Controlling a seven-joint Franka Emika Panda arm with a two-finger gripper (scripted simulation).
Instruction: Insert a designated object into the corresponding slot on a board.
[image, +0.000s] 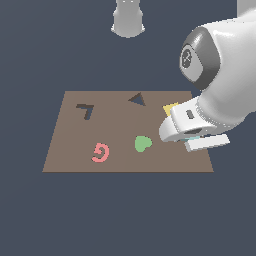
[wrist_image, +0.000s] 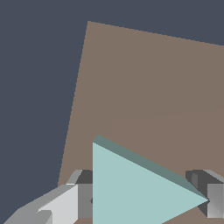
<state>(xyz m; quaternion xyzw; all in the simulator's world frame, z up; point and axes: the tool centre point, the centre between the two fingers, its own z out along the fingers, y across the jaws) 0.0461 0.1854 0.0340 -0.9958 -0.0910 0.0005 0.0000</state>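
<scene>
The triangle (wrist_image: 135, 188) sits between the two fingers of the pincer (wrist_image: 144, 199), one finger against its flat side and the other at its pointed tip, so the pincer looks clenched on it (a point hold, less secure than flat against flat). In the exterior view the piece is almost wholly hidden under the hand; only a sliver of teal shows at the pincer (image: 200, 140), at about 3 o'clock on the board (image: 70, 150), near its edge.

Whether the triangle is lifted off the board or resting on it I cannot tell; the wrist view shows brown surface behind it and no clear gap.

The slot (image: 137, 100) lies toward 12 o'clock on the board, well apart from the pincer. Between them, just beside the hand, lies the yellow square (image: 171, 107), partly covered by the arm. The green heart (image: 142, 143) sits near 6 o'clock, the pink spiral (image: 101, 152) toward 7 o'clock, and the 7-shaped cut-out (image: 86, 110) toward 10 o'clock.

To do this step well, I judge the piece should be raised enough to pass over the yellow square, not pushed along the surface, since a nudge at the tip could twist it in the hold. The carry then runs toward 11 o'clock from here. The slot's point aims roughly to 12, so the wrist probably needs a turn before descent (best made in the air). Lower slowly and let go only once the piece seats flat.
</scene>
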